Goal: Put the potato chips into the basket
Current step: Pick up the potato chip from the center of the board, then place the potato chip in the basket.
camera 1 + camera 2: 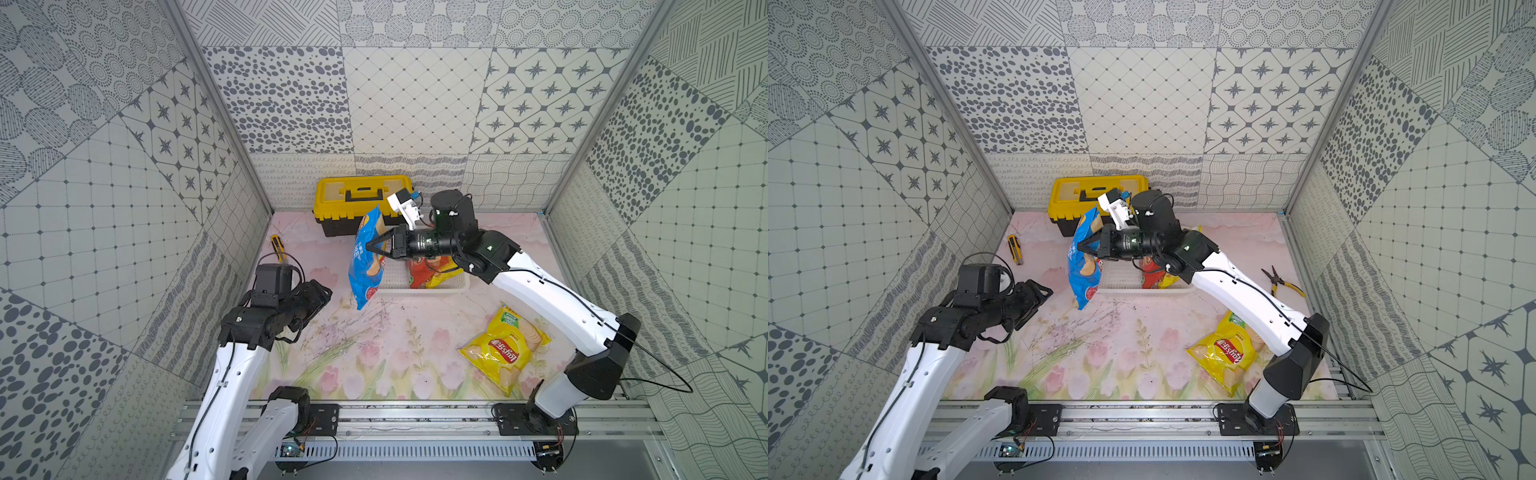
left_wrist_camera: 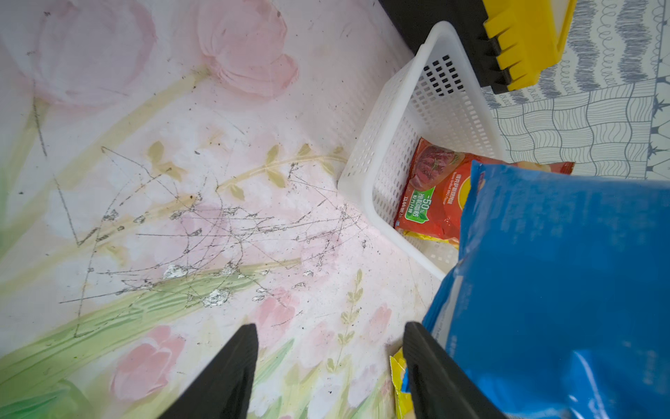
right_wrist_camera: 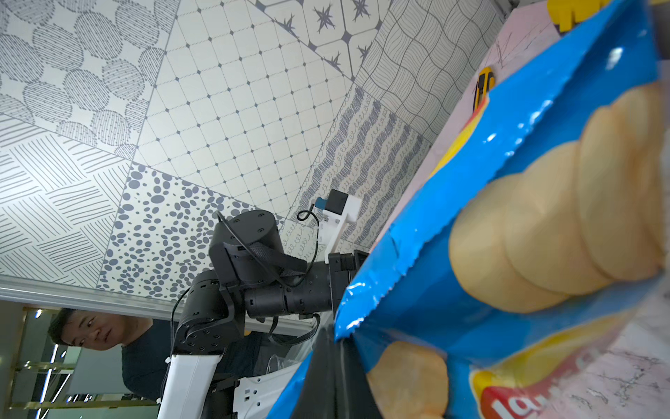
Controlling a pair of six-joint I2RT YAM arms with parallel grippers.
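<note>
While right gripper (image 1: 371,246) pinches blue bag (image 1: 365,272) beside basket (image 1: 415,289) rim, left gripper (image 1: 324,293) gapes empty.

At the frame's centre the right arm's jaws pinch the blue bag (image 1: 365,266), which hangs down across the left end of the white basket (image 1: 440,287). A red bag (image 1: 419,272) and a yellow bag (image 1: 445,277) lie inside. A second yellow bag (image 1: 505,349) lies on the bench (image 1: 374,357), lower right.
</note>
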